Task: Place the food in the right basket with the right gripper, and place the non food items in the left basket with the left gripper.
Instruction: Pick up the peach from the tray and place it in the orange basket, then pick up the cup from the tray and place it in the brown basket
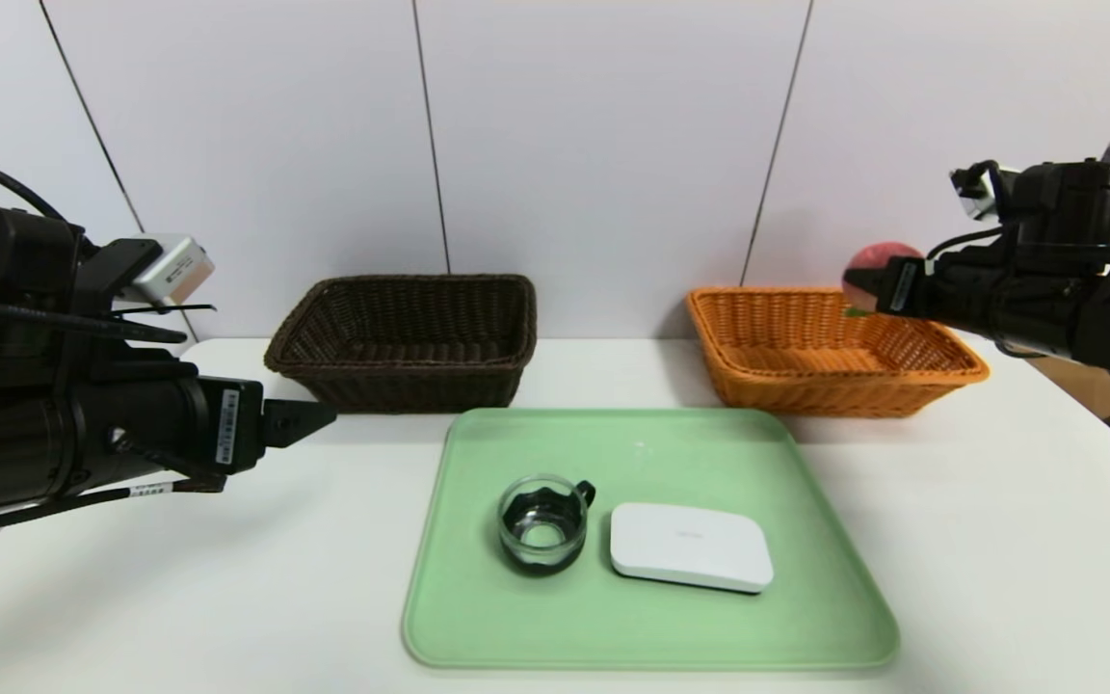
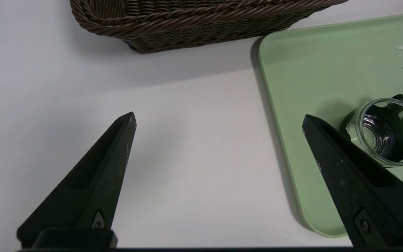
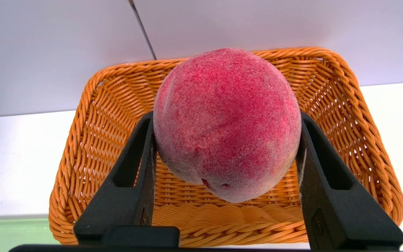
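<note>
A: Where's the peach (image 3: 226, 122) sitting rn?

B: Right hand (image 3: 226, 140) is pinching it, one black finger pressing each side, hanging above the orange basket (image 1: 940, 361). Head view is showing most of it as a pink ball by that basket's rim. The right wrist view is giving the fuzzy red skin, the cleft, plus the open wicker weave underneath.

A: And the left hand (image 2: 219, 120)?

B: Hovering over the white worktop (image 1: 998, 540), beside the green tray (image 1: 632, 627), on the tray's left. Fingers are standing spread wide w/ nothing between them; that's only showing in the left wrist view, since the head view is catching one pointed tip.

A: Non-food stuff?

B: Both are lying on the tray, near its middle. The glass cup (image 1: 543, 521) is round, clear, dark-tinted, w/ a black handle. The white device (image 1: 691, 546) is flat, smooth plastic w/ rounded corners, just beside the cup. The dark brown basket (image 1: 406, 337) is sitting behind the tray, deeper-walled, tight woven.
</note>
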Robot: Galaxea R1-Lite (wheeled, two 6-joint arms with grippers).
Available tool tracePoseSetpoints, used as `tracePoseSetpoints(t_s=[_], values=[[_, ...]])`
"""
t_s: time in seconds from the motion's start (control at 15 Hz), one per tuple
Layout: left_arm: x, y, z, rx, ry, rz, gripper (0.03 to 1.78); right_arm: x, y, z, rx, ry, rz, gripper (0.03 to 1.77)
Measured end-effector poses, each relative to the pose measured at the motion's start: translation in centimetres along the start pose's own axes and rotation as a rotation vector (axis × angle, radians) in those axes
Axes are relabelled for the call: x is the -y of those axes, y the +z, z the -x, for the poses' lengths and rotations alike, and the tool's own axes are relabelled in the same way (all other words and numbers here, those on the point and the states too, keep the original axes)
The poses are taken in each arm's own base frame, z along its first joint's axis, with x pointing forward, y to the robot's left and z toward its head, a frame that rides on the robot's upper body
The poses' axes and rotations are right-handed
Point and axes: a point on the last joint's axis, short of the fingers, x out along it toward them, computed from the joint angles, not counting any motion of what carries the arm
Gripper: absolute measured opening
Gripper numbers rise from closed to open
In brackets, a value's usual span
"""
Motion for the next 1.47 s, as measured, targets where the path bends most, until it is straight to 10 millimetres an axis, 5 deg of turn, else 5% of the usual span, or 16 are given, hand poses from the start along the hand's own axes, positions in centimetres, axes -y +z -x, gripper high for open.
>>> tracePoseSetpoints(t_s=[0.4,0.73,1.13,1.47], values=[[0.0,0.0,0.1,0.003,-0.001,0.0,1.69,0.1,0.0,0.1,-0.001,0.0,0.006,1.1],[0.0,0.0,0.2,0.003,-0.002,-0.001,1.69,0.0,-0.4,0.3,-0.01,0.005,0.002,1.4],[0.0,0.0,0.2,0.005,-0.003,-0.001,1.69,0.1,-0.3,0.4,-0.005,0.001,0.003,1.57],[1.7,0.9,1.2,0.049,-0.072,-0.035,1.69,-1.7,3.1,4.6,0.101,0.053,0.03,1.63]])
